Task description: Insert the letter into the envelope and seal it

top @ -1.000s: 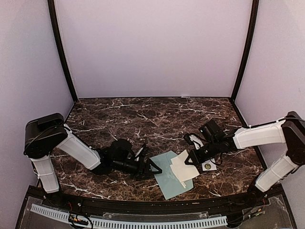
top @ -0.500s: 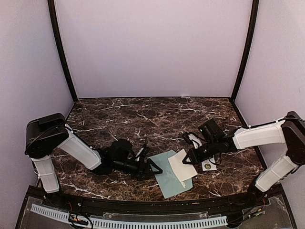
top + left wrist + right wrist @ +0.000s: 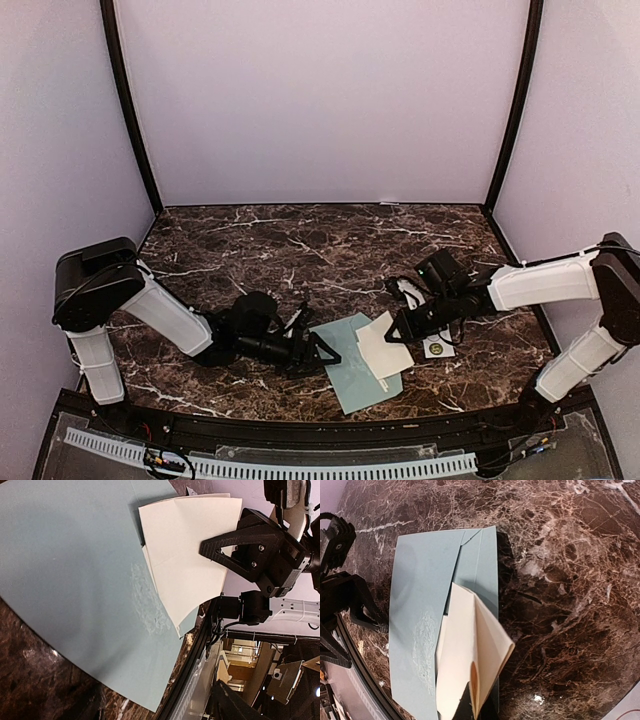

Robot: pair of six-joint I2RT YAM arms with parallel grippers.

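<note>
The pale blue-green envelope (image 3: 350, 378) lies flat near the table's front edge and fills the left wrist view (image 3: 75, 580). The folded off-white letter (image 3: 383, 350) rests slanted on the envelope's right part. My right gripper (image 3: 402, 328) is shut on the letter's right end; the right wrist view shows the letter (image 3: 470, 655) fanned open, above the envelope (image 3: 420, 605). I cannot tell whether its leading edge is inside. My left gripper (image 3: 322, 351) is open at the envelope's left edge, low on the table, one of its fingers (image 3: 235, 705) dark at the frame bottom.
A small white strip with circles (image 3: 435, 348) lies just right of the letter, under the right arm. The white piece behind the right gripper is part of the gripper itself. The dark marble table (image 3: 300, 250) ends in a black rail (image 3: 300, 430) close to the envelope.
The right gripper has shifted the letter slightly left over the envelope, then eased back a little. The left arm and the envelope have stayed put.
</note>
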